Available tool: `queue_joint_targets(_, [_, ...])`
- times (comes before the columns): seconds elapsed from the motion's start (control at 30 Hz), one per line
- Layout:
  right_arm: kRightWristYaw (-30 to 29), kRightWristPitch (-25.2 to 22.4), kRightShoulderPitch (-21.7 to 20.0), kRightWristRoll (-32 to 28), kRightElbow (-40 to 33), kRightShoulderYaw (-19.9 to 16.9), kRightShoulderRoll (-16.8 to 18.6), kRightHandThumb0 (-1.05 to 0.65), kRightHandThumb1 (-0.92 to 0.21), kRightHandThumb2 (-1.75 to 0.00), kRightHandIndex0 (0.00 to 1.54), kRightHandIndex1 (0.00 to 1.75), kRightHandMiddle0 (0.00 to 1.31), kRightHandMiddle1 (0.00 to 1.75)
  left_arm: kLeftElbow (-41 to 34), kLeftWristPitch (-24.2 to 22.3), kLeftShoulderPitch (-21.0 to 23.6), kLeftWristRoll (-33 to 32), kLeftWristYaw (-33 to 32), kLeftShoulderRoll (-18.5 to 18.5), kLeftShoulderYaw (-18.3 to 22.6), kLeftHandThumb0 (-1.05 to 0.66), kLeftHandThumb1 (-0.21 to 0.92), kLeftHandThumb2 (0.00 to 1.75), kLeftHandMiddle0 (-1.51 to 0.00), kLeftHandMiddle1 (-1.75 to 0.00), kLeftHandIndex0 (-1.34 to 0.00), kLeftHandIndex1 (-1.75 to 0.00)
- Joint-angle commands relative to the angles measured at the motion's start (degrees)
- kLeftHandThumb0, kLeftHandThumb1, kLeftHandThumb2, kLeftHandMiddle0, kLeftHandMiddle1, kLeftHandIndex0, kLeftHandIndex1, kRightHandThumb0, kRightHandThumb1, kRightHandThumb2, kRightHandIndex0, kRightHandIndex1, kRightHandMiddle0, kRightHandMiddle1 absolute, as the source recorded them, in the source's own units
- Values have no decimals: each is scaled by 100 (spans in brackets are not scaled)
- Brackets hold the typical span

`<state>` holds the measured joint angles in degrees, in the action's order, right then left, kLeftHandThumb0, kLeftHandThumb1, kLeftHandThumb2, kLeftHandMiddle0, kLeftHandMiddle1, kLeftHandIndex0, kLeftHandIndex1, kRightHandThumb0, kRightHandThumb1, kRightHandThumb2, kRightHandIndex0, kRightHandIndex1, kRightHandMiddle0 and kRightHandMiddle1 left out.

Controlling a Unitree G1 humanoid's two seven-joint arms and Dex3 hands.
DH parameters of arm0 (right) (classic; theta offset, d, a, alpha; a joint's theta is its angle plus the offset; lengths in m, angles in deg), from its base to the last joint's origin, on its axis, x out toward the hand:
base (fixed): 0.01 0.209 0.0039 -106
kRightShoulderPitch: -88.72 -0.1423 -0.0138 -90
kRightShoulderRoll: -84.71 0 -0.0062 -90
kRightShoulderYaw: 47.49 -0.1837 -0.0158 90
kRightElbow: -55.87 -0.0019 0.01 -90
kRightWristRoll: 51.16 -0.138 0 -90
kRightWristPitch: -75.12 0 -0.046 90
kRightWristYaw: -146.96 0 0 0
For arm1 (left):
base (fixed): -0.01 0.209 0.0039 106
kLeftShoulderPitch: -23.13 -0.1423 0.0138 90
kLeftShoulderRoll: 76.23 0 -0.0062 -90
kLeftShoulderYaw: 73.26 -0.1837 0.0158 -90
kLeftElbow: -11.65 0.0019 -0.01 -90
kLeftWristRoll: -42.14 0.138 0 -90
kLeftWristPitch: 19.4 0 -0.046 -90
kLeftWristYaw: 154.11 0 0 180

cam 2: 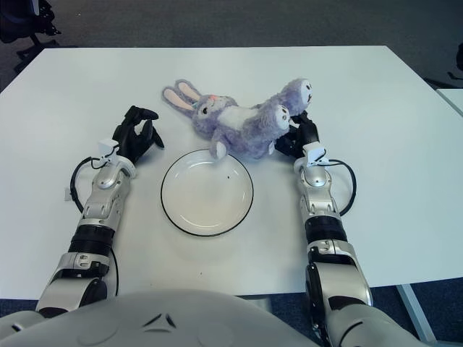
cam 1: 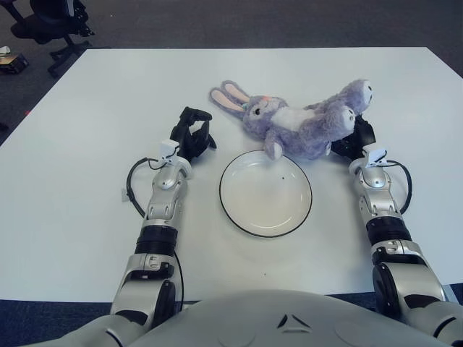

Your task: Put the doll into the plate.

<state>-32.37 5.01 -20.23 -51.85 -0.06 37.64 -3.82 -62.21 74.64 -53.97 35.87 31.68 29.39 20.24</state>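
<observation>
- Right hand: one, on the table just behind the plate's right side, pressed against the doll's legs. Its fingers are mostly hidden behind the plush, so whether they grip it cannot be told.
- Left hand: one, resting on the table left of the plate, fingers loosely curled, holding nothing.
- Doll: one purple plush rabbit, lying on its back on the table just behind the plate, ears pointing left, two feet raised right. One paw overlaps the plate's far rim.
- Plate: one, white, dark-rimmed, between the two forearms.
- Table: one, white; near edge partly hidden by the robot's torso.
- Office chair: one, cut off at the upper left corner.
</observation>
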Motion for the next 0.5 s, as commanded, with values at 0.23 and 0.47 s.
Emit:
queue_joint_targets(0.23, [20,-213,524,241,430,174,102,-40,-61,-92,89,175,40,175,402,-4,-528,15,-4,39,19,-35,89,55,-82,-175,-23,-175])
queue_joint_targets(0.47, [-41,-226,490,287,469,207,145,-40,-61,-93,89,175,40,175,494,140,-498,97,-66,-5,34,-35,89,54,-71,-175,-23,-175])
